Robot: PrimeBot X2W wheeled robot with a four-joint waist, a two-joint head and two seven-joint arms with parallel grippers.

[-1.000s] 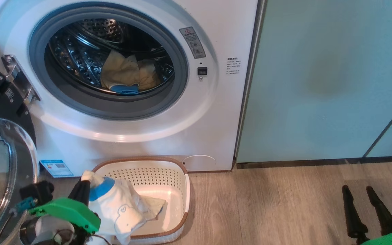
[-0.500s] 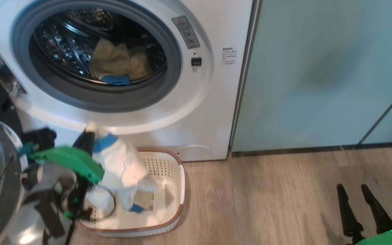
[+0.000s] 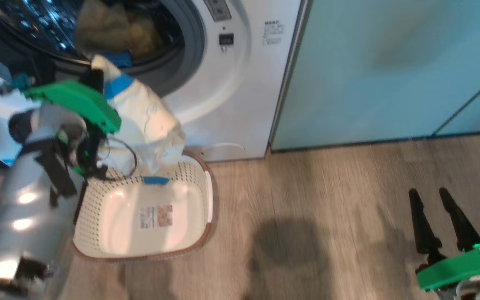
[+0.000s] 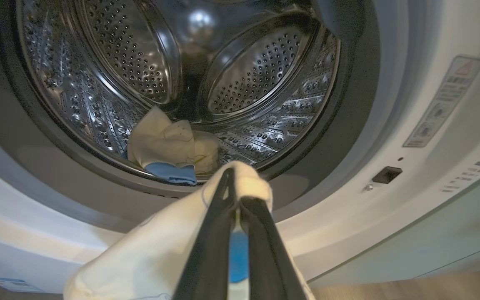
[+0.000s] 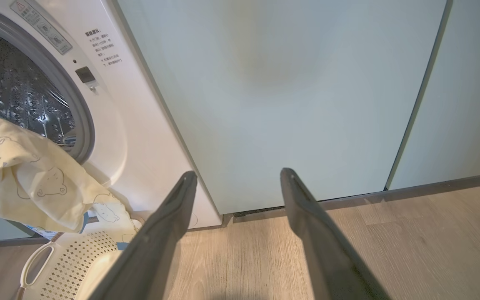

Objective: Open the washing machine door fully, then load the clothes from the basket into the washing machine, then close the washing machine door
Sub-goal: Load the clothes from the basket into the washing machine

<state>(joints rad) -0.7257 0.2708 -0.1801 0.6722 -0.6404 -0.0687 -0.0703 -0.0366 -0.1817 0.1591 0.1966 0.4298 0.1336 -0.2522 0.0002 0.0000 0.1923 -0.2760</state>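
Clothes (image 4: 152,250) in left gripper (image 4: 236,187) before drum mouth (image 4: 354,108)

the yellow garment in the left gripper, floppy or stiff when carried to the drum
Probably floppy: the garment hangs in loose folds below the shut left gripper, its tail over the basket. Likely light, since one pinched corner holds it all. It may drag on the drum's grey rim.

A: Which surface carries the things?
B: The floor (image 3: 327,200), pale wood-grain planks, with a soft shadow (image 3: 290,246) at centre.
A: What stands directly on it?
B: The basket (image 3: 119,225), close in front of the washing machine (image 3: 231,104). To its right, the pale green cabinets (image 3: 390,71) meet the planks along a dark plinth.
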